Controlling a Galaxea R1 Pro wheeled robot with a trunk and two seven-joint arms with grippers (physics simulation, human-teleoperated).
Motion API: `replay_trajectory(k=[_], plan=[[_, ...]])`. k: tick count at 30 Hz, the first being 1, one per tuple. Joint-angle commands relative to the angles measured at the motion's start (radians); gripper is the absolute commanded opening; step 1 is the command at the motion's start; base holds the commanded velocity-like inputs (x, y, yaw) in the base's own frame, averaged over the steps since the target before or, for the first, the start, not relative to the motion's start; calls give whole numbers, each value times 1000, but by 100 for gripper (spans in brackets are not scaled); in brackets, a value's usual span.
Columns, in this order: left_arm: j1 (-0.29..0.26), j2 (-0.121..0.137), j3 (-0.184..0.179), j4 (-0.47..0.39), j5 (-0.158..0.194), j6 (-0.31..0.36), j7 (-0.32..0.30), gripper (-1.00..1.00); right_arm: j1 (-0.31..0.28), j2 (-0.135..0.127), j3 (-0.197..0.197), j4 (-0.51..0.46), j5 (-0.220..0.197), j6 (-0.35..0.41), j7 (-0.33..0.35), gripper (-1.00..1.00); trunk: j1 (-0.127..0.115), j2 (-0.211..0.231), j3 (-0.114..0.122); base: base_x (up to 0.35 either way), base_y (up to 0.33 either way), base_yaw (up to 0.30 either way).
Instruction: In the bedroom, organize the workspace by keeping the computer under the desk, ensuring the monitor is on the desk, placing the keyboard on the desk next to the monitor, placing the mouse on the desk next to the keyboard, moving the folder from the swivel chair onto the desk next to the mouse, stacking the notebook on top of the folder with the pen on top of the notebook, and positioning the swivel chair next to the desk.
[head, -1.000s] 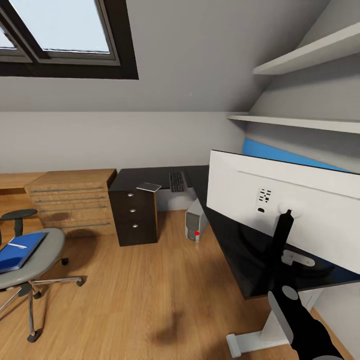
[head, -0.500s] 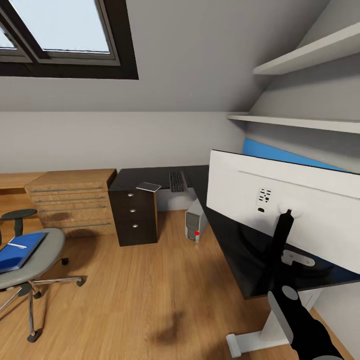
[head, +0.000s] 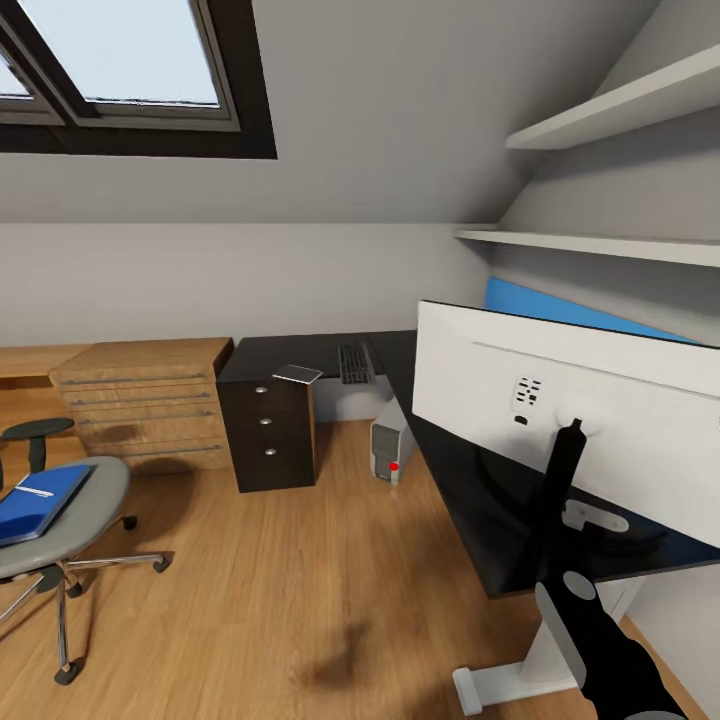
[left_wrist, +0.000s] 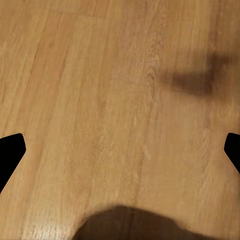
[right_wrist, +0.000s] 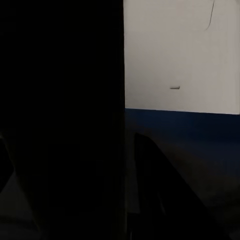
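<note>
The white-backed monitor (head: 600, 400) stands over the near end of the black L-shaped desk (head: 460, 480). My right arm reaches up from below, and its gripper (head: 572, 432) appears shut on the monitor's stand neck. The right wrist view is mostly dark, with the monitor's white back (right_wrist: 180, 55) showing. A keyboard (head: 354, 362) and a flat grey notebook (head: 297, 374) lie on the desk's far wing. The computer tower (head: 390, 446) sits on the floor under the desk. A blue folder (head: 38, 502) lies on the swivel chair (head: 70, 535). My left gripper (left_wrist: 120, 150) is open over the bare floor.
A dark drawer unit (head: 268, 430) supports the desk's far wing, with a wooden dresser (head: 145, 400) beside it. Wall shelves (head: 600, 245) hang above the desk. Wooden floor (head: 300, 580) lies open between chair and desk. A small dark armrest (head: 36, 430) stands beside the chair's seat.
The monitor has shifted very slightly to the left with my right gripper. Everything else is as before.
</note>
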Motion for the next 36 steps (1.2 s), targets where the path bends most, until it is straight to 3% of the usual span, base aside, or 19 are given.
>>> replay_trajectory(k=[1,36], plan=[[-1,0,1,1,-1,-3,3,100,-1,-1,3,-1,-3,-8,-3,-100,0,-1,-1,0,0,0],[-1,0,2,1,0,-3,3,100,-1,0,5,4,-3,-8,-4,-100,0,-1,-1,-18,-20,0]])
